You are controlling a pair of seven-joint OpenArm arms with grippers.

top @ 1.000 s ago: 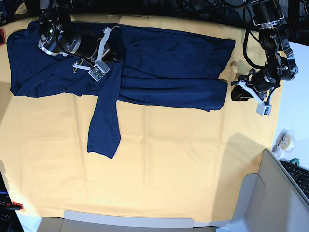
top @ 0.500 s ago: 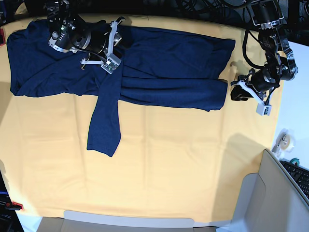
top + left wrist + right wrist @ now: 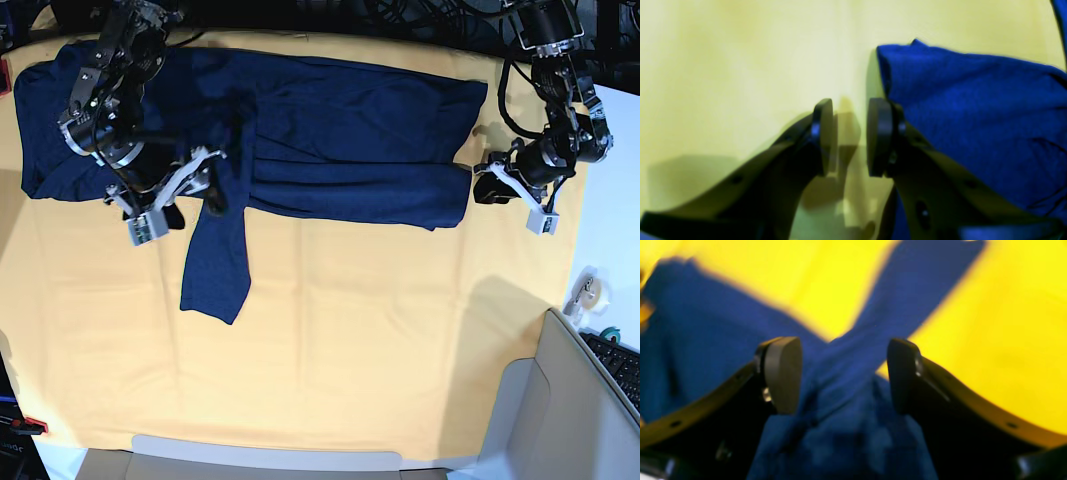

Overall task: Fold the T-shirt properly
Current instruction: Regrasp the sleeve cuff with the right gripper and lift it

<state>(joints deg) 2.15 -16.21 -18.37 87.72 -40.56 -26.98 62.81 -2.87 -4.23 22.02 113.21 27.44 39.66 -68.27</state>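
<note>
The dark navy-blue long-sleeved T-shirt of thin knit fabric [image 3: 330,140] lies spread across the upper half of the yellow table cloth [image 3: 350,350], body folded lengthwise, one sleeve [image 3: 215,260] trailing toward six o'clock.

The right gripper [image 3: 843,373] hovers over the sleeve's root, fingers wide apart, nothing between them — cloth shows below the gap.

The left gripper [image 3: 850,136] sits at the shirt's three o'clock edge, fingers part-way apart over bare table cloth; one pad [image 3: 878,136] lies just beside the hem, gripping nothing.

Judgement: the trailing sleeve needs folding onto the body. Recommended — pinch it low near the cuff, lift clear, lay it flat along the fold without dragging the layers beneath.
</note>
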